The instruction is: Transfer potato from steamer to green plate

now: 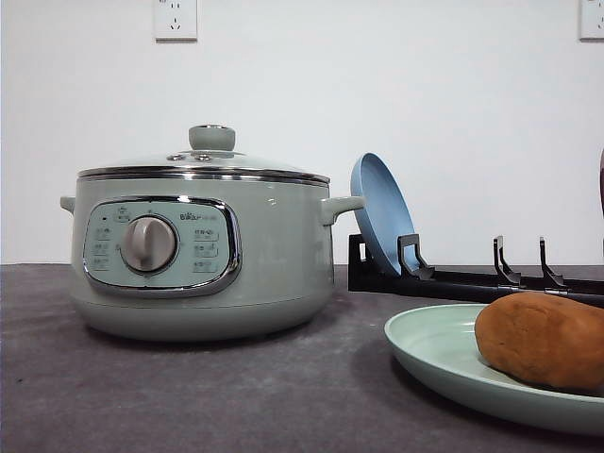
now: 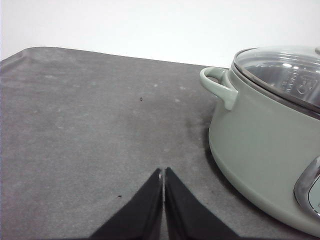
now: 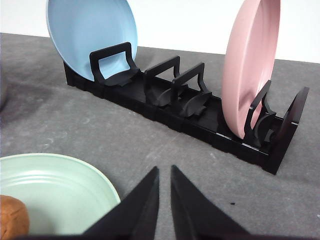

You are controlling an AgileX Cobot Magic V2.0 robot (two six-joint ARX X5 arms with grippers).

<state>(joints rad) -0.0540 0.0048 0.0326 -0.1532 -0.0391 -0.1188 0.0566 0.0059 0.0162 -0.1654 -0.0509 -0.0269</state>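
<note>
We see the potato [image 1: 545,340] lying on the green plate [image 1: 434,354], front right of the table [image 1: 189,396]; plate sits flat, well apart from the steamer [image 1: 198,255]. Steamer lid [image 1: 203,160] is on. Left gripper [image 2: 163,175] hangs just over bare table beside the steamer, tips pressed together, nothing between them. Right gripper [image 3: 164,172] is near the plate rim, tips nearly together with a thin gap, empty. Behind it a black rack [image 3: 200,120] holds a blue plate [image 3: 90,35] and a pink plate [image 3: 250,65] upright. Potato's far end is cut off, so we can't tell whether it overhangs the rim
</note>
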